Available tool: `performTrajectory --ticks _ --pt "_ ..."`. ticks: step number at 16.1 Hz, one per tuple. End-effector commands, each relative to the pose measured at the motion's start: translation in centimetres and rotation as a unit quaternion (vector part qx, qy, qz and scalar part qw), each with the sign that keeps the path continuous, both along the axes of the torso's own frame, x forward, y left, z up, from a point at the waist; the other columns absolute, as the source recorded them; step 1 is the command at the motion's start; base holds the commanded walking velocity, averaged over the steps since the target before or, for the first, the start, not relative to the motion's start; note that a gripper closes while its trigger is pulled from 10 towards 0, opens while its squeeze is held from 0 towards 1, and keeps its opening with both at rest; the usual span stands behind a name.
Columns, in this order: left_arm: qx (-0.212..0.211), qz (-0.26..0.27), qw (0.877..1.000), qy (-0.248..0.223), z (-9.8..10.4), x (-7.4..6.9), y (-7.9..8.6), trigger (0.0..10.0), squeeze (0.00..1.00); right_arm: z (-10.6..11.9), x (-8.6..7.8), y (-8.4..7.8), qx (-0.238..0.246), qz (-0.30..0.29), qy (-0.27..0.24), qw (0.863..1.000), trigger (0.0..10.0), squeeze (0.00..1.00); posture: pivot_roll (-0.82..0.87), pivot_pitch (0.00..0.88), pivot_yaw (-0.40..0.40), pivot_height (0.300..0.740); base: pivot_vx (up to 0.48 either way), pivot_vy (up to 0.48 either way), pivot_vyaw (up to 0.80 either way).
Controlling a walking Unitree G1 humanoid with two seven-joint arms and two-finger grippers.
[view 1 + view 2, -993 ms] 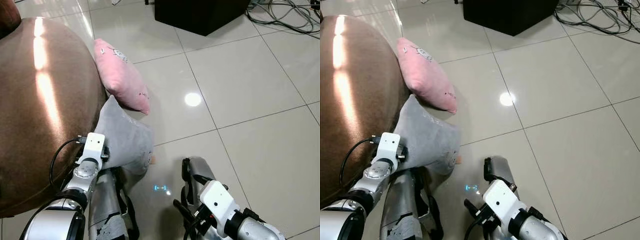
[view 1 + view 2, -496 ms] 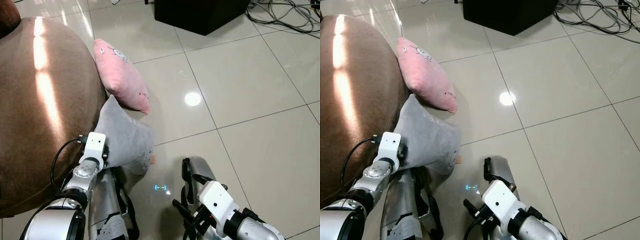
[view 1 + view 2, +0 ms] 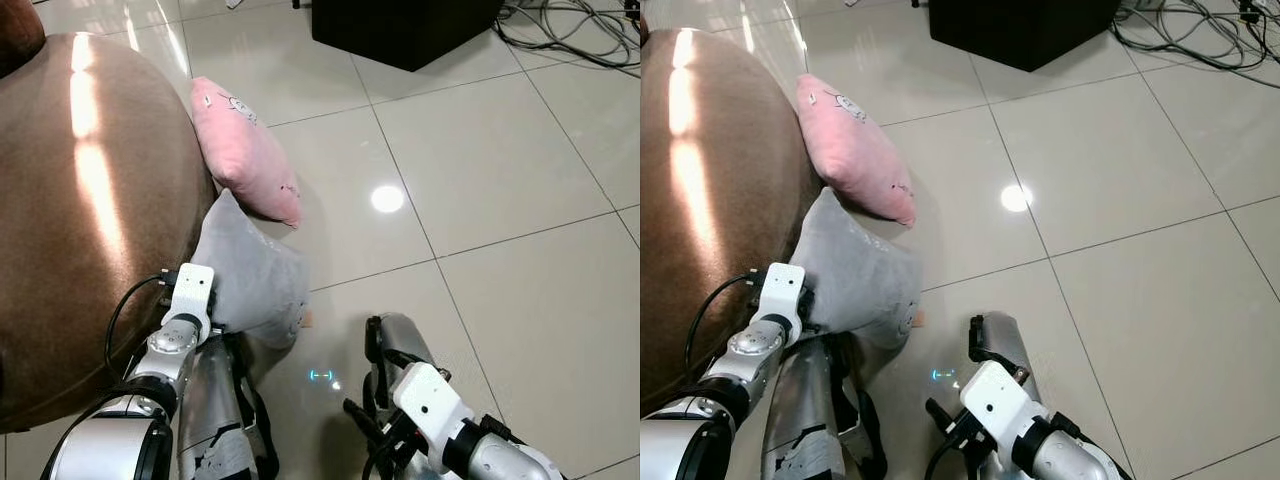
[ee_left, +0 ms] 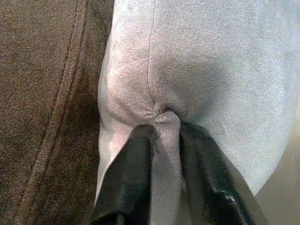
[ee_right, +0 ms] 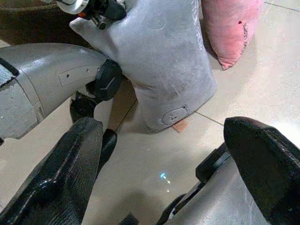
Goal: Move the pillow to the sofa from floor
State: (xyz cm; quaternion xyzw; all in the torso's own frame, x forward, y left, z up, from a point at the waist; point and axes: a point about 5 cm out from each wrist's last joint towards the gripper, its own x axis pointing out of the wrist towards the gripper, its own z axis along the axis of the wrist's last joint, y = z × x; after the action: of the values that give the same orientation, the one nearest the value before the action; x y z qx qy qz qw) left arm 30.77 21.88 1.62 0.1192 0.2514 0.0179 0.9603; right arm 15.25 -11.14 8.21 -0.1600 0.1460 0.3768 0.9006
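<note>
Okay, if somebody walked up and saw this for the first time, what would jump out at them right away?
Most likely the grey pillow propped against the side of the big brown sofa, with the left gripper pinching a fold of its fabric between its black fingers. Just beyond it a pink pillow leans on the same sofa, its lower end on the glossy tiled floor. The right gripper hangs open low over the tiles.
</note>
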Motion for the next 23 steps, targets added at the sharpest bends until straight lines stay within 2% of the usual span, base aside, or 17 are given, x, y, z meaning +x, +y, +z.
performTrajectory --ticks 1,5,6,8,9,10,11,14,18,21,23 --pt "-0.013 0.004 1.0 0.027 -1.1 -0.9 -0.1 0.0 0.0 -0.5 -0.4 0.2 0.001 0.002 0.012 1.0 10.0 0.0 -0.25 0.355 0.025 0.567 0.0 0.0 0.0" --pt "-0.039 -0.028 0.998 0.027 -1.0 -0.7 -1.1 0.0 0.0 -0.8 0.0 0.1 0.0 -0.007 0.008 1.0 10.0 0.0 -0.22 0.328 0.028 0.567 0.0 0.0 0.0" --pt "-0.056 -0.052 0.997 0.015 -0.8 -0.4 -1.9 0.0 0.0 -1.1 0.3 -0.1 0.001 -0.017 0.005 1.0 10.0 0.0 -0.2 0.311 0.037 0.567 0.0 0.0 0.0" --pt "-0.079 -0.068 0.995 0.0 -0.5 -0.1 -2.6 0.0 0.0 -1.3 0.7 -0.4 0.003 -0.03 -0.001 1.0 10.0 0.0 -0.17 0.289 0.049 0.567 0.0 0.0 0.0" --pt "-0.111 -0.09 0.99 -0.019 -0.1 0.1 -3.4 0.0 0.0 -1.5 1.0 -0.9 0.007 -0.052 -0.006 0.999 10.0 0.0 -0.15 0.266 0.058 0.567 0.0 0.0 0.0" --pt "-0.121 -0.099 0.987 -0.027 0.1 0.2 -3.7 0.0 0.0 -1.6 1.2 -1.3 0.01 -0.066 -0.008 0.998 10.0 0.0 -0.14 0.25 0.063 0.567 0.0 0.0 0.0" --pt "-0.154 -0.12 0.979 -0.052 0.6 0.4 -4.4 0.0 0.0 -1.8 1.4 -2.2 0.017 -0.103 -0.015 0.994 10.0 0.0 -0.14 0.221 0.076 0.567 0.0 0.0 0.0" --pt "-0.186 -0.14 0.968 -0.093 1.5 0.5 -5.2 0.0 0.0 -1.6 1.5 -3.6 0.025 -0.16 -0.032 0.986 10.0 0.0 -0.14 0.19 0.096 0.567 0.0 0.0 0.0" --pt "-0.193 -0.17 0.959 -0.116 2.1 0.5 -6.5 0.0 0.0 -2.1 1.6 -4.2 0.023 -0.187 -0.042 0.981 10.0 0.0 -0.14 0.14 0.103 0.567 0.0 0.0 0.0" --pt "-0.19 -0.166 0.96 -0.121 2.5 1.0 -6.8 0.0 0.0 -2.1 2.1 -4.0 0.023 -0.185 -0.051 0.981 10.0 0.0 -0.15 0.133 0.1 0.567 0.0 0.0 0.0" --pt "-0.201 -0.168 0.956 -0.135 3.2 1.4 -7.2 0.0 0.0 -2.2 2.2 -4.2 0.018 -0.184 -0.053 0.981 10.0 0.0 -0.15 0.121 0.095 0.567 0.0 0.0 0.0"
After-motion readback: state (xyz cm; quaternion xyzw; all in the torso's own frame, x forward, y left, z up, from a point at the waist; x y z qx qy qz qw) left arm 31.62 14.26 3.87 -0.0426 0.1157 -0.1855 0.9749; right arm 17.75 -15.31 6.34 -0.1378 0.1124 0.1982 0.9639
